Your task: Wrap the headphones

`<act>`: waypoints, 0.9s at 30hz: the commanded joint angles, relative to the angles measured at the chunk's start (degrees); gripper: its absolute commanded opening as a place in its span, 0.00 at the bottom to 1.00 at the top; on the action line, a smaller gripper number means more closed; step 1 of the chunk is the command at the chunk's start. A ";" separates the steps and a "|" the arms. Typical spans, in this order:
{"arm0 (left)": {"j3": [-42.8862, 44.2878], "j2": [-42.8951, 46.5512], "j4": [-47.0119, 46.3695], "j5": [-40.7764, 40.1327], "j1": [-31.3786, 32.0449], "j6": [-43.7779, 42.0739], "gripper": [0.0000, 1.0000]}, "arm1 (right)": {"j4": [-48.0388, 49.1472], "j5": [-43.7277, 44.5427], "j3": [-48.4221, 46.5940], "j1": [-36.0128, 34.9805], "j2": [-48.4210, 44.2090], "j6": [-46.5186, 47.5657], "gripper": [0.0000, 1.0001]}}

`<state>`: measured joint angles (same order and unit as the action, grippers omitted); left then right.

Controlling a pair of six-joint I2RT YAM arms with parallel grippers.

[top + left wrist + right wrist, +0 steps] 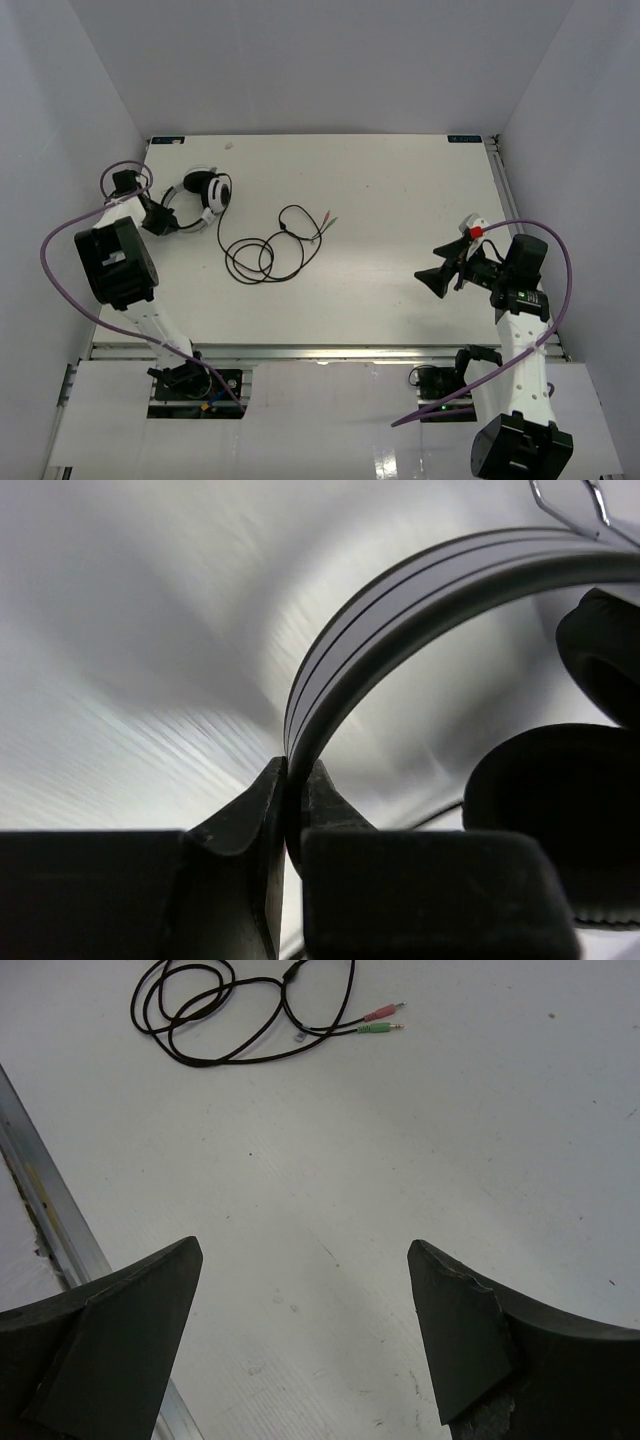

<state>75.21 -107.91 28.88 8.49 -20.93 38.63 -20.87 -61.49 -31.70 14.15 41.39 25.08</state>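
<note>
The headphones [196, 200] lie at the table's far left, white earcups with black pads. Their thin black cable [265, 250] trails right in loose loops to a pink and a green plug [380, 1020]. My left gripper [157, 222] is shut on the black headband [400, 610]; in the left wrist view both fingertips pinch the band's edge, and a black ear pad [560, 820] sits just to the right. My right gripper [437, 280] hovers open over bare table at the right, far from the headphones, with nothing between its fingers [130, 1330].
White walls enclose the table on three sides. A metal rail [320, 350] runs along the near edge, seen also in the right wrist view as a rail [50, 1210] at left. Purple robot cables [60, 240] loop beside each arm.
</note>
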 commanded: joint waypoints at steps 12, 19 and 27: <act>2.83 25.20 -10.52 22.89 30.51 -1.87 0.00 | 9.28 3.86 -12.51 -11.64 10.82 -7.18 0.90; 2.84 28.89 -14.17 27.12 32.00 8.52 0.00 | 32.33 7.65 -17.18 -28.65 19.02 -19.15 0.90; 1.98 31.23 -19.36 29.72 32.00 18.37 0.00 | 48.16 6.46 -21.08 -38.80 29.69 -19.60 0.90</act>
<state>75.83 -82.25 17.92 33.02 11.21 47.73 14.32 -55.98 -49.37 -20.51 67.00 5.47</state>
